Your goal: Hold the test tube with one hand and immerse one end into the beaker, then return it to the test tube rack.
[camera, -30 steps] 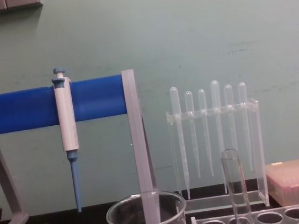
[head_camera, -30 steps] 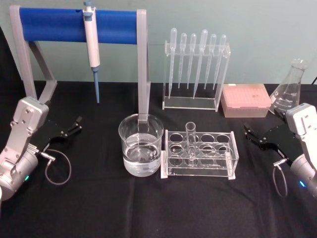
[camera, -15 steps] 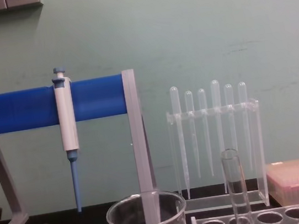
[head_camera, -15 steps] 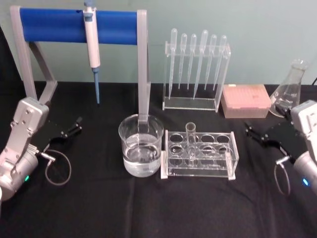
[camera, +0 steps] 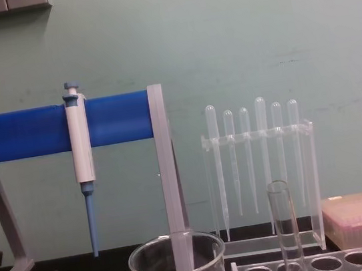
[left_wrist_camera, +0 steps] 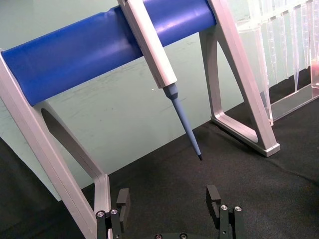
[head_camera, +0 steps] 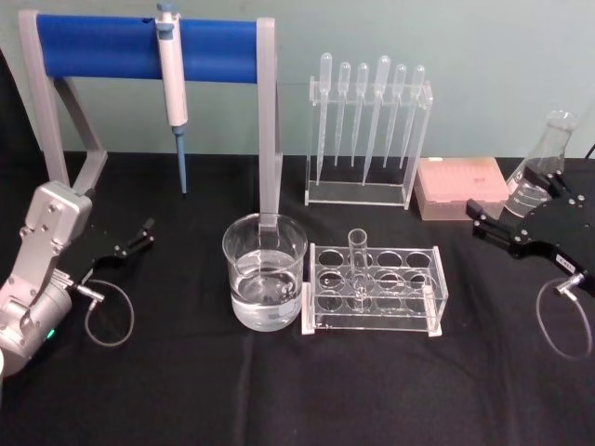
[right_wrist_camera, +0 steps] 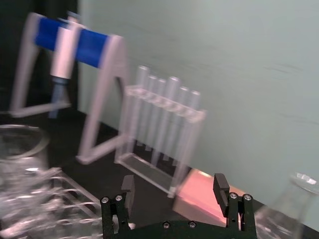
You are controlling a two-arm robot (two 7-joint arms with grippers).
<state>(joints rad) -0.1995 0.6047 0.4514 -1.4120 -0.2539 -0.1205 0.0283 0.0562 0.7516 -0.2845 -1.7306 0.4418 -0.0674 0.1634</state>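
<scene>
- We see the test tube (head_camera: 357, 263) standing upright in the test tube rack (head_camera: 420, 321), with the beaker (head_camera: 265, 274) just beside the rack at its 9 o'clock.
- Our right gripper (head_camera: 478, 217) hovers at the rack's 3 o'clock, jaws open and empty.
- Our left gripper (head_camera: 144, 234) is at the beaker's 9 o'clock, low over the desk (head_camera: 279, 390), jaws open.

Test tube (head_camera: 357, 265): long clear glass, upright, open rim up; stands in a front hole of the clear rack (head_camera: 423, 311), centre of frame.
Beaker (head_camera: 265, 272): wide clear glass, upright on the tabletop (head_camera: 279, 390), part-filled with clear liquid; just left of the rack.
Right tool (head_camera: 476, 218): black, jaws apart, empty; right edge, well apart from the tube.
</scene>
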